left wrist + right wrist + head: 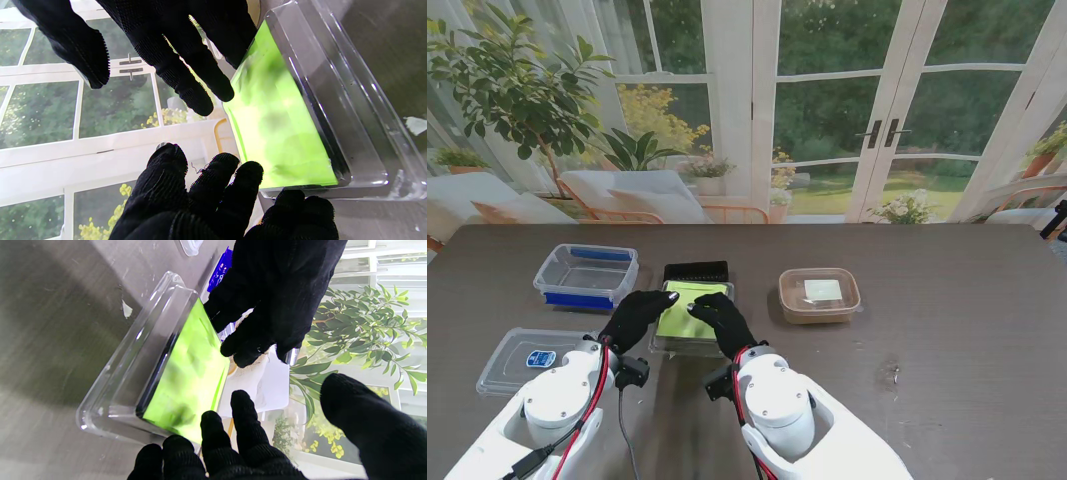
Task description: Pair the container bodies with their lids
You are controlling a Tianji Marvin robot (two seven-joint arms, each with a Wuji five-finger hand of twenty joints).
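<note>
The clear rectangular plastic container with the bright green bottom (pixel 689 318) sits left of centre on the dark wood-grain bench (pixel 947 380), close to me, and both gloved hands are over it. The left robot hand (pixel 635 317) comes in from about 8 o'clock with fingers spread, tips over the green area; the right robot hand (pixel 723 322) comes from 5 o'clock, fingers also apart and lying across the green area. Neither is actually wrapped around anything as far as I can tell (the wrist views show fingertips hovering with gaps between them).

A black rectangular lid or tray (pixel 695 271) lies touching the container's far edge, at 12 o'clock. At 10 o'clock is a clear rectangular tub with blue clips (pixel 587 275), lidless. At 8 o'clock, near the bench's front left, lies a flat clear plastic lid with a small blue sticker (pixel 527 360). Off at 2 o'clock stands a brownish translucent square container with its lid on and a pale label (pixel 819 294), well apart from the hands.
</note>
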